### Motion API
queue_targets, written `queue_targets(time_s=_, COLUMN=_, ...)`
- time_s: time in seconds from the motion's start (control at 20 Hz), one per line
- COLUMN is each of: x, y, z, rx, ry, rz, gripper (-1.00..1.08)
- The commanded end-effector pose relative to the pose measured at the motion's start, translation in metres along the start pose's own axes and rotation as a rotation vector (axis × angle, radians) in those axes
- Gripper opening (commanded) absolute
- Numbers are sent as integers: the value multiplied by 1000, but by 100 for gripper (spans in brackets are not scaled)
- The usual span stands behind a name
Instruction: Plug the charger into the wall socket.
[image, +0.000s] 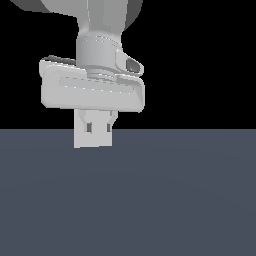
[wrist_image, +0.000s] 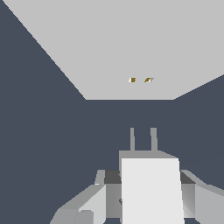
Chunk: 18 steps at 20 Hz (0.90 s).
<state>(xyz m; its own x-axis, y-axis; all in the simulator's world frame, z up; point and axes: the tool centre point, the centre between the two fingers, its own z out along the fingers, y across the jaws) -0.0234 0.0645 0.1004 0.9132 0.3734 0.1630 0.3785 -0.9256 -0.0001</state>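
Charger (wrist_image: 151, 188) in pincer (wrist_image: 144, 192), facing socket (wrist_image: 131, 52)

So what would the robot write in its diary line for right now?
gripper: shut on charger | prongs: aimed at wall socket | holes: ahead, gap remains | plugged: not yet

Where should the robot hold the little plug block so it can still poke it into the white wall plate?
Best by the charger body's two flat sides, toward the back end, coming from behind, away from the prongs. That keeps the prongs bare and pointing at the wall socket and its two yellow holes. The hand seems to clamp it this way already.
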Motion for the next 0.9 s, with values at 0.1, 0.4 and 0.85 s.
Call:
queue_targets(time_s=0.1, x=0, y=0, z=0, rx=-1, ry=0, rz=3, gripper=-100)
queue_targets(time_s=0.4, x=0, y=0, z=0, rx=-1, ry=0, rz=3, gripper=-100)
queue_targets(time_s=0.85, x=19, y=0, z=4, rx=-1, ry=-1, rz=3, gripper=-100)
